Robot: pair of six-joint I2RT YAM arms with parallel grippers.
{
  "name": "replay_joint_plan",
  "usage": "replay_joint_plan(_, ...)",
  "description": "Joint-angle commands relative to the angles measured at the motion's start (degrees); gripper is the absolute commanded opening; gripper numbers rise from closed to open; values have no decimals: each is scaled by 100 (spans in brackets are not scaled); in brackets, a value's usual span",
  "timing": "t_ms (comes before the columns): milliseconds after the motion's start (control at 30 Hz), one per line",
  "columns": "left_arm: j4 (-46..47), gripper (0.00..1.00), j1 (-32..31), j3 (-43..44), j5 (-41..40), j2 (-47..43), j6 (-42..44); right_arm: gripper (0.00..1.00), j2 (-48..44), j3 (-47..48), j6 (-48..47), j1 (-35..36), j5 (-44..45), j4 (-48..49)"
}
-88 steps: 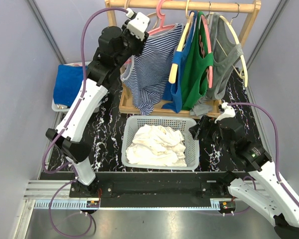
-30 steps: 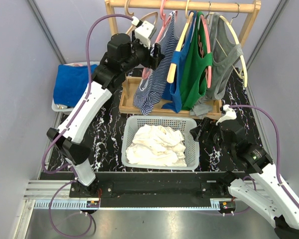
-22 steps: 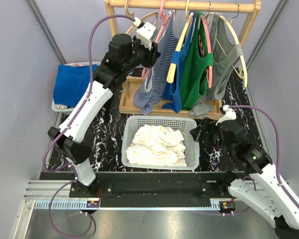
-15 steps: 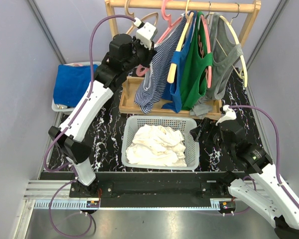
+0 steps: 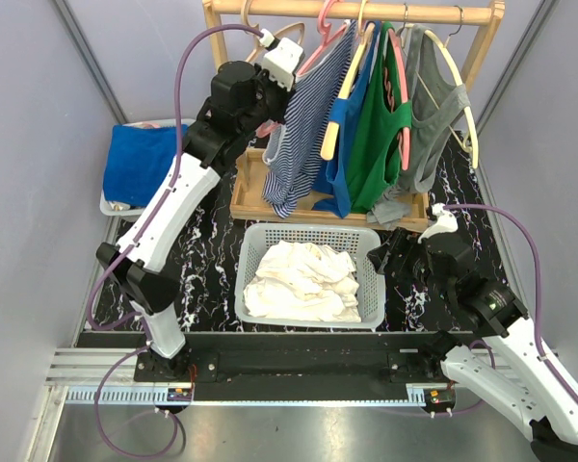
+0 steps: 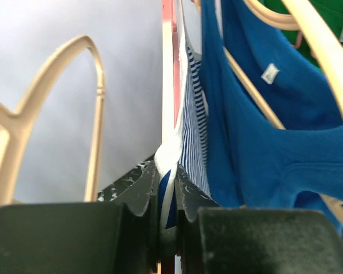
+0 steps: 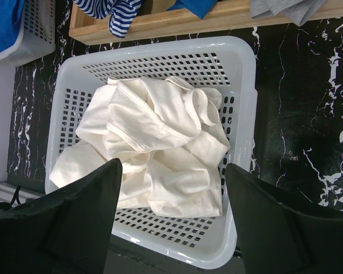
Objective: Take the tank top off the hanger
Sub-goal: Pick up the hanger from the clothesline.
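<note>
**A:** Tank top (image 5: 303, 125), the striped one, hangs on the pink hanger (image 5: 320, 38) at the left end of the rail (image 5: 395, 12), right beside the blue top (image 5: 352, 144).

**B:** We've got the left hand (image 6: 167, 191) clamped on a fold of it, just under the hanger. Right hand (image 5: 390, 258) is spread apart over the basket (image 7: 244, 142), holding nothing.

**A:** Cloth looks thin, soft, light, prob. stretchy. We'd grip near the strap and slide it off w/o dragging the hanger.

Striped cloth tank top (image 5: 303, 135), smooth pink plastic hanger (image 6: 168, 34), wooden rail (image 5: 366, 12), white plastic basket (image 5: 308, 234)
</note>
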Motion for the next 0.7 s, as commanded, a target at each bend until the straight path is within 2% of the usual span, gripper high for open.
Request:
replay_joint_plan(0,961,0,-36,343,-564,-538,372,82,-65,-41,58,17,-40,64)
replay_joint_plan(333,1094,0,-45,-97,-662,-1188,48,82,-153,-32,93,17,-84,64)
replay_joint_plan(533,769,0,-45,105,-495,-1469,-234,81,-136,3,93,17,-93,38)
replay_joint_plan(667,567,0,-62,-149,-407,-1864,-375,81,-136,38,85,17,-93,38)
